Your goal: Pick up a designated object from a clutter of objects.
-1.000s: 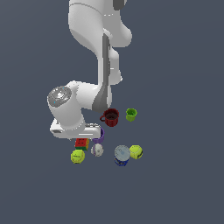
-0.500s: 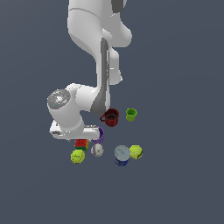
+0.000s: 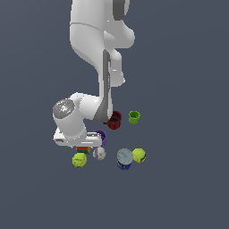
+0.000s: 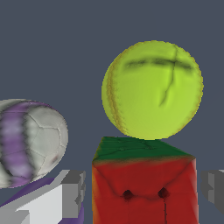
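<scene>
The pincer [image 4: 144,192] has sunk lower, its fingers [image 4: 74,192] flanking the cube [image 4: 143,183].

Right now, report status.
Gripper open, fingers straddling puzzle cube, not closed. Yellow-green ball touching cube's far side; white ball beside.

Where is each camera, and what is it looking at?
Exterior view: off the arm, looking down on the whole clutter; the white arm shows, bent low over the puzzle cube.
Wrist view: on the wrist, close to the cube, a yellow-green ball and a white ball; grey fingertips show.
Both see cube and both balls.
</scene>
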You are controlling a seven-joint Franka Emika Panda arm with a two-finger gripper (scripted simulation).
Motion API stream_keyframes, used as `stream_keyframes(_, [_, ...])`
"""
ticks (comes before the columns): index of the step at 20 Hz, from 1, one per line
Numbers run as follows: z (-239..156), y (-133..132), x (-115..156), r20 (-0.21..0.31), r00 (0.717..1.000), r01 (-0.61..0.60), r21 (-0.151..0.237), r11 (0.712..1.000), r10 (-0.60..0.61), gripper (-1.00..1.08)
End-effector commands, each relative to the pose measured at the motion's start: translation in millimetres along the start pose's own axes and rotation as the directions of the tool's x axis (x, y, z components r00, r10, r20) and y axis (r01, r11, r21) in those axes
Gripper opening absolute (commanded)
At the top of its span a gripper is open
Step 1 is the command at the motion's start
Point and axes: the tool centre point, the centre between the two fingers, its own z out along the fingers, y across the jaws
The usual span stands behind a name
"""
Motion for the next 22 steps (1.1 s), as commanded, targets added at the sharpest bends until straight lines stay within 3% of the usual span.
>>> stream_keyframes(1, [15.3, -2.0, -7.5, 0.022, 1.0, 0.002, 0.004, 1.0, -0.002, 1.0])
stream_keyframes(2, [15.5, -2.0, -7.4, 0.022, 1.0, 0.002, 0.004, 1.0, -0.002, 1.0])
stream_keyframes(3, [15.5, -2.0, -7.4, 0.022, 1.0, 0.002, 0.004, 1.0, -0.002, -1.0])
stream_keyframes(12, [15.5, -2.0, -7.4, 0.022, 1.0, 0.002, 0.004, 1.0, -0.002, -1.0])
stream_keyframes(13, [0.5, 0.2, 2.7, -0.006, 1.0, 0.001, -0.001, 1.0, -0.001, -1.0])
stream_keyframes(22, [-21.3, -2.2, -0.1, -0.005, 1.0, 0.001, -0.001, 1.0, -0.001, -1.0])
